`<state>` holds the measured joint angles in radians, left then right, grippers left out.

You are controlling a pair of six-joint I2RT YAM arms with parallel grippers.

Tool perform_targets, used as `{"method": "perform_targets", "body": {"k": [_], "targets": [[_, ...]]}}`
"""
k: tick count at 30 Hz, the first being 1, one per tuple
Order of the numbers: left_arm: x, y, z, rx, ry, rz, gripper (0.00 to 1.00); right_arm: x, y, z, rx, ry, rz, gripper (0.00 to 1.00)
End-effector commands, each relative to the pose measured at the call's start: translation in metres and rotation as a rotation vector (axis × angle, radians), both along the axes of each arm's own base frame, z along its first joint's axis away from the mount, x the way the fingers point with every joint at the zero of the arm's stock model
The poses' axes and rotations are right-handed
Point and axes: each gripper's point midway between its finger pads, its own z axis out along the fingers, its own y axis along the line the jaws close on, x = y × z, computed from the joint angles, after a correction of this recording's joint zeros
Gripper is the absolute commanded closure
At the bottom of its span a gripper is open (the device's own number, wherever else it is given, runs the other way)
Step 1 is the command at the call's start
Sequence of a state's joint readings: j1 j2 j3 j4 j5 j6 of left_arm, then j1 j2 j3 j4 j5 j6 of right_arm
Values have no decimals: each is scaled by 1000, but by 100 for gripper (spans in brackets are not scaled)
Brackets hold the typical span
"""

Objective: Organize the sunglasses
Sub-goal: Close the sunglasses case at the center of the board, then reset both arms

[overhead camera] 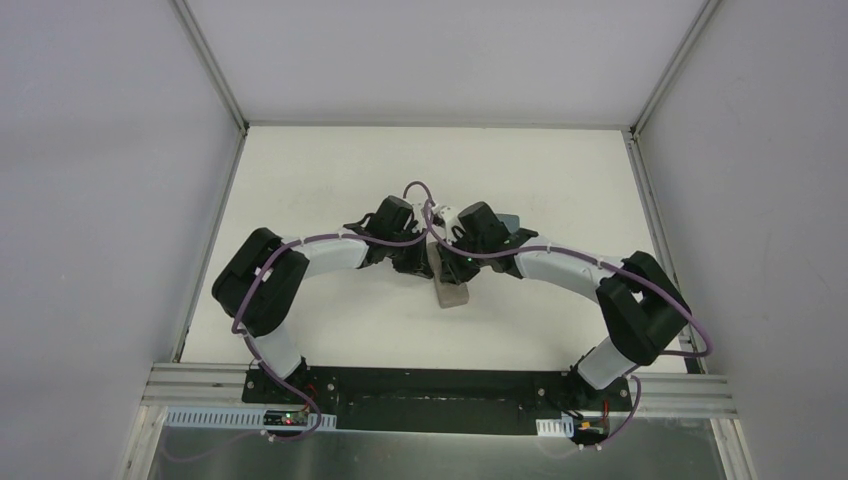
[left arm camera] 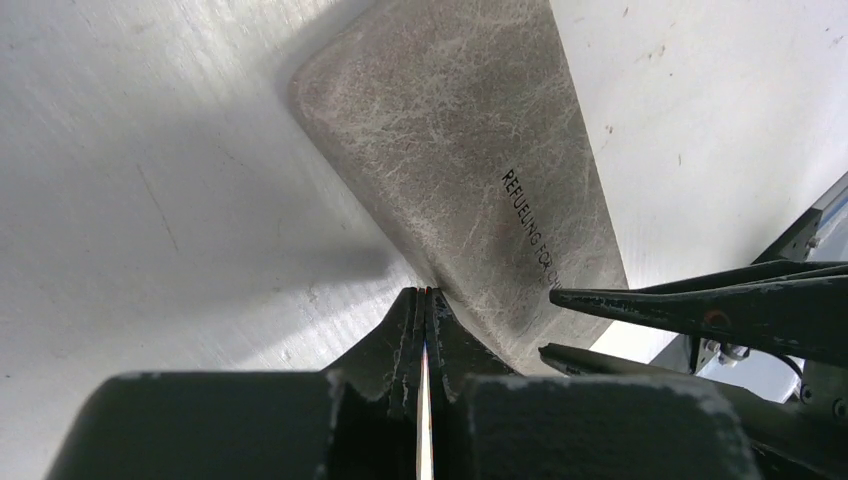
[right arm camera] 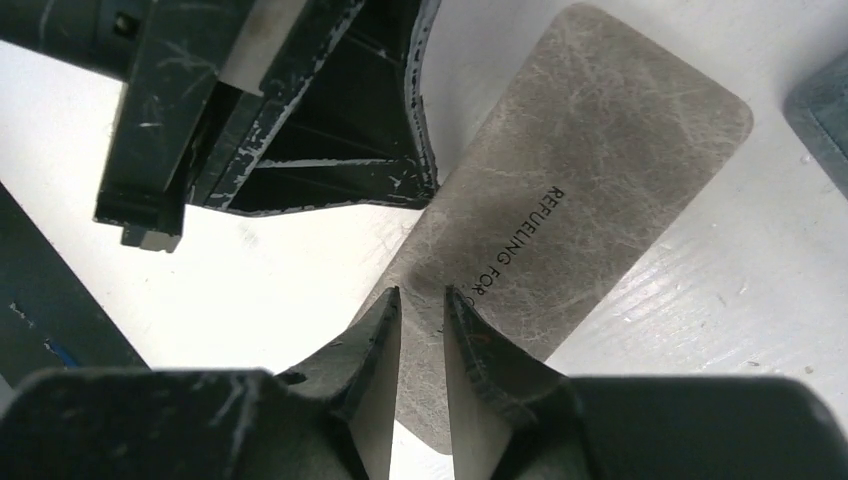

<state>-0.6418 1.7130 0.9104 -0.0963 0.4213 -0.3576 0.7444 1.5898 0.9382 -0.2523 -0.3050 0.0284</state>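
Sunglasses aren't showing anywhere, perhaps inside; we're seeing only the case (right arm camera: 590,190) lying just beneath both tools. The left gripper (left arm camera: 427,292), pinched shut, is touching its edge; the right gripper (right arm camera: 422,295), jaws narrowly parted, is hovering over its end, likely steadying it.

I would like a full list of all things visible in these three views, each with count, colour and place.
beige oblong leather-look case with black lettering: one, beige, flat on the table, below both pincers
blue-grey rounded object: one, blue-grey, beside the beige case, only a corner shows
white table: one, white, under everything
sunglasses: none visible
left arm: one, black and white, purple cable, reaching to the centre
right arm: one, same colours, reaching to the centre
left pincer: one, black, shut, at the case's edge
right pincer: one, black, slightly open, over the case's lettered end
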Motion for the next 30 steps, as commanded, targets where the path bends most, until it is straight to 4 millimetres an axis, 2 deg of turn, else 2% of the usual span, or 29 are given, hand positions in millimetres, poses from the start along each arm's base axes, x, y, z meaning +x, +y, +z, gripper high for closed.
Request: {"method": "perform_targets", "body": {"k": [1, 5, 8, 11, 12, 15, 20, 21, 22, 25, 27, 29, 30], "targets": [[11, -15, 21, -81, -84, -19, 100, 3, 2, 6, 11, -7, -20, 75], [9, -3, 27, -49, -95, -45, 100, 40, -21, 36, 48, -25, -128, 75], [13, 12, 35, -26, -118, -63, 100, 71, -50, 64, 71, -50, -213, 74], [27, 36, 43, -4, -146, -36, 100, 92, -85, 80, 71, -78, -295, 64], [32, 43, 46, 1, -163, -30, 94, 96, -98, 81, 68, -76, -329, 60], [56, 69, 60, 45, -261, 5, 66, 106, -135, 83, 63, -94, -403, 41], [87, 110, 91, 156, -430, 5, 38, 112, -176, 105, -6, -212, -452, 11], [92, 116, 97, 171, -451, 3, 18, 112, -182, 109, -29, -227, -461, 5], [95, 123, 102, 182, -463, 8, 3, 114, -186, 116, -38, -242, -473, 2], [112, 146, 123, 190, -493, 67, 1, 120, -194, 142, -39, -276, -517, 0], [126, 161, 144, 199, -522, 109, 1, 130, -206, 164, -38, -333, -615, 0], [137, 173, 169, 218, -536, 155, 1, 135, -223, 187, -51, -403, -722, 0], [145, 178, 190, 230, -561, 179, 1, 136, -231, 198, -66, -426, -772, 0]]}}
